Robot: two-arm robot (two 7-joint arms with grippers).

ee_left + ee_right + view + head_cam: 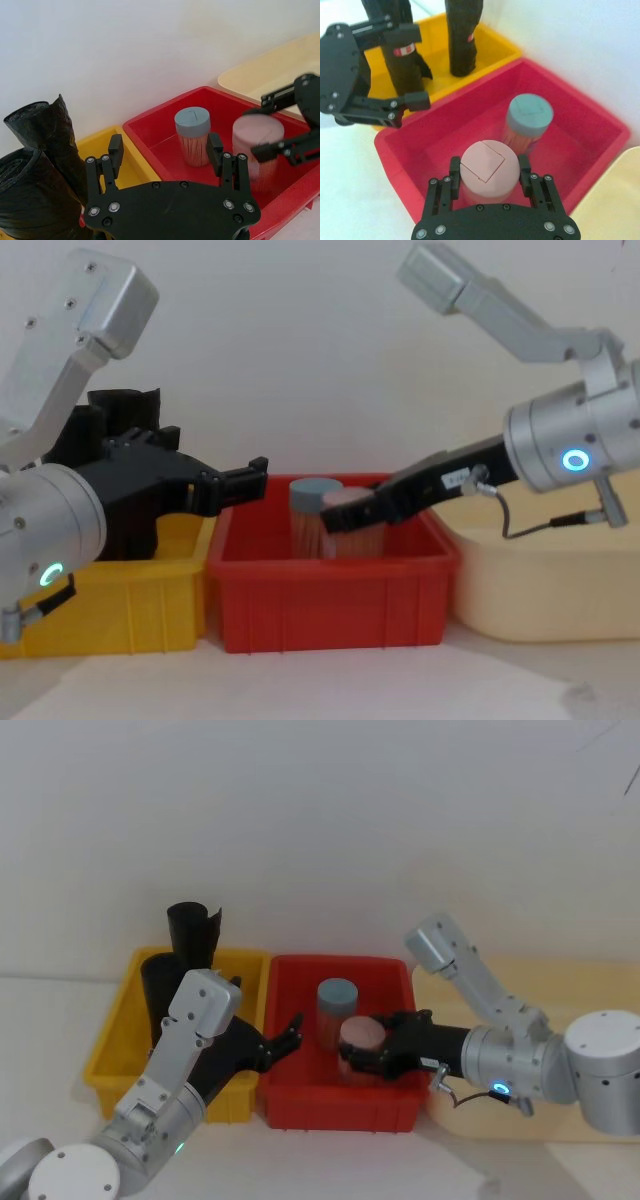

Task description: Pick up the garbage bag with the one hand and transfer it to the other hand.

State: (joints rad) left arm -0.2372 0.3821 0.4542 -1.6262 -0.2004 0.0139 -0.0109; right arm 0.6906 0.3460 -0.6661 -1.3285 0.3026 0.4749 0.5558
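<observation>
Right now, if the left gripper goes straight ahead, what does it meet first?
Probably the blue-lidded jar in the red bin, centred ahead of the open left gripper. Height is unclear; it may pass over the top. The pink-lidded jar in the right gripper lies off that line.

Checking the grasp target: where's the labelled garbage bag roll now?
Head view: the garbage bag stands in the yellow bin on the robot's left, in front of the ragged roll, partly hidden by the left arm.

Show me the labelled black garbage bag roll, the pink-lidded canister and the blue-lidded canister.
garbage bag (401,70), right wrist view, black side just below the label band.
pink-lidded canister (488,167), right wrist view, middle of its lid.
blue-lidded canister (530,112), right wrist view, middle of its lid.
</observation>
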